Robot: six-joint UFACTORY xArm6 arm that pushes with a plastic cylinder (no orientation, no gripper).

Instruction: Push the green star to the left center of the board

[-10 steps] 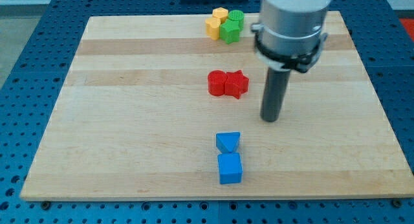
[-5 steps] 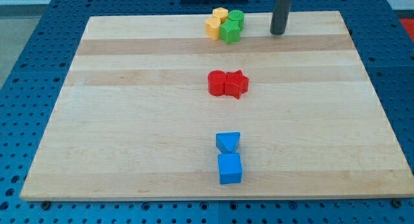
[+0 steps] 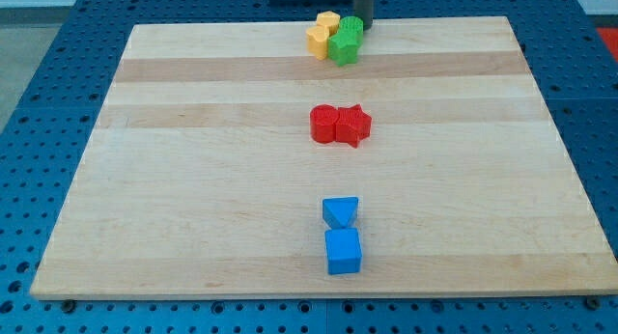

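counting the blocks on the wooden board (image 3: 193, 180) gives eight, in three clusters: two yellow, two green, two red, two blue. at the view's top edge, a little right of centre, the green star (image 3: 343, 47) touches a second green block (image 3: 352, 28) behind it, whose shape i cannot make out, and two yellow blocks (image 3: 322, 34) sit just to their left, all four packed together. near the board's middle a red star (image 3: 353, 125) touches a rounded red block (image 3: 324, 125) on its left. lower down, a blue triangle (image 3: 340, 212) touches a blue cube (image 3: 343, 251) below it. there is no claw on this arm, only a rod with nothing to open or pinch; my tip (image 3: 364, 24) sits at the view's top, just right of the rear green block, apparently touching it, and just above and right of the green star.
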